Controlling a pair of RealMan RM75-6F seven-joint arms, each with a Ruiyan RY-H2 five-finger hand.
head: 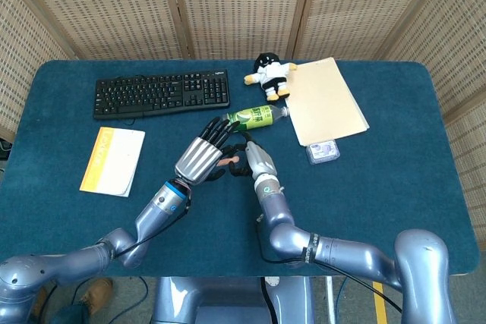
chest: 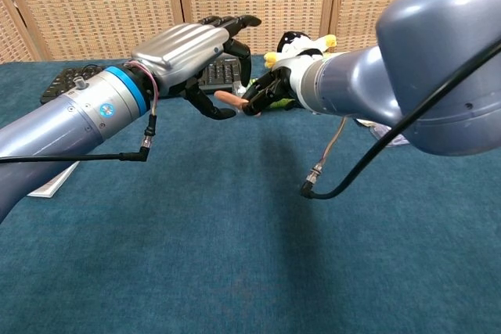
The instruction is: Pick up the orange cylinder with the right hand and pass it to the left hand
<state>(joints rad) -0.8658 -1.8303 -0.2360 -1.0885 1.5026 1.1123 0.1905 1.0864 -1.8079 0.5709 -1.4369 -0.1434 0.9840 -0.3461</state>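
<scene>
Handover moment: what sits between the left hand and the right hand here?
Only the orange cylinder lies between them: the right hand grips one end, and its other end reaches under the left hand, clearest in the chest view.

My arms are glossy grey-blue tubes with rounded joint housings. Left hand [chest: 192,48] has a ribbed silver back plate and black fingers [chest: 235,23]; blue band at the wrist with a small round logo, thin black cable looping under it. Right hand [head: 253,158] is silver-backed with dark fingers too, a black cable hanging off its forearm.
</scene>
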